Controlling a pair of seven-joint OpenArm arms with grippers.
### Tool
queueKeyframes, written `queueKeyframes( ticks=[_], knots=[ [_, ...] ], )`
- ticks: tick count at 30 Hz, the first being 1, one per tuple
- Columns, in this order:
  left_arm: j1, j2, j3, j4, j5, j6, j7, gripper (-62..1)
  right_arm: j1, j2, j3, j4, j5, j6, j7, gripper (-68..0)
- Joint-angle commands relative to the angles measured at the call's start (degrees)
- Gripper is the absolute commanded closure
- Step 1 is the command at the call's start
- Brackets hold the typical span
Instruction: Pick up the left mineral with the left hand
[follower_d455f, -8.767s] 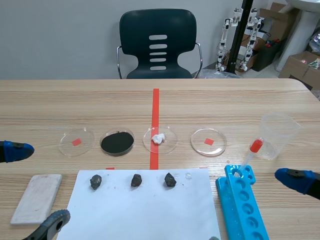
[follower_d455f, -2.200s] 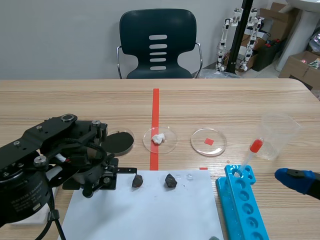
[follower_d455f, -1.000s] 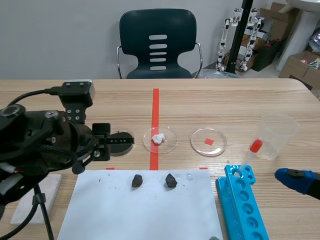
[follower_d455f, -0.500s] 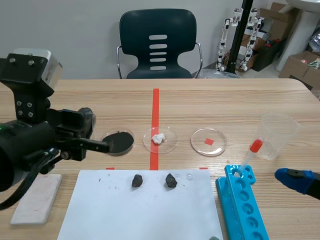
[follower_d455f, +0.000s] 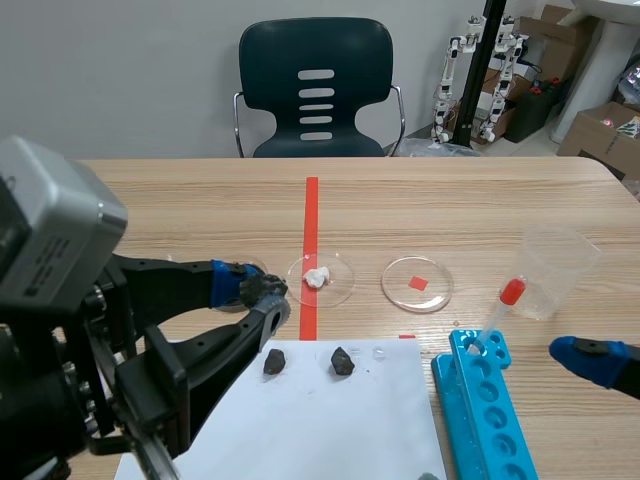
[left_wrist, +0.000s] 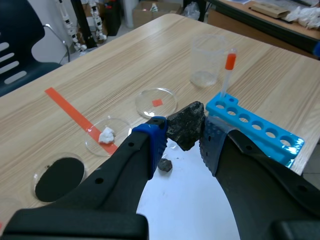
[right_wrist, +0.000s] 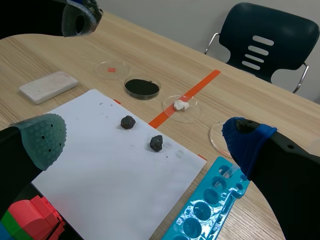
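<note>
My left gripper (follower_d455f: 252, 290) hangs raised above the white paper's (follower_d455f: 300, 420) far edge, shut on a dark, rough mineral (follower_d455f: 263, 287). In the left wrist view the mineral (left_wrist: 186, 125) is pinched between the blue pads of the gripper (left_wrist: 182, 134), well above the table. Two more dark minerals (follower_d455f: 274, 362) (follower_d455f: 342, 361) lie on the paper; one of them (left_wrist: 165, 165) shows below the held stone. My right gripper (right_wrist: 142, 134) stands open and empty near the table's right front, low at the right edge (follower_d455f: 595, 360) in the scene view.
Beyond the paper stands a row of petri dishes: black powder (left_wrist: 57, 177), a white lump (follower_d455f: 320, 278), a red mark (follower_d455f: 417, 283). At the right are a plastic cup (follower_d455f: 555, 270), a dropper (follower_d455f: 505, 300) and a blue tube rack (follower_d455f: 485, 410). A white slab (right_wrist: 48, 86) lies left.
The left arm has lifted and swung to the right, carrying the left mineral off the paper. The right arm has kept still.
</note>
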Motion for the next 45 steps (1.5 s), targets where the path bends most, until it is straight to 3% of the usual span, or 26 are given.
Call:
queueKeyframes(
  ticks=[1,4,45],
  knots=[
    [1.0,-0.3,-0.1,0.5,1.2,-0.5,-2.1,-10.0,0.2,0.3,0.2,0.7,0.7,0.0,1.0,-67.9],
    [1.4,-1.1,-0.1,0.5,3.6,-0.7,-2.0,-10.0,0.2,0.3,0.2,0.7,0.7,0.0,1.0,-67.9],
    [1.4,-1.4,-1.1,0.5,3.7,-0.6,-1.9,-10.0,0.2,0.3,0.2,0.7,0.7,0.0,1.0,-67.9]
  ],
)
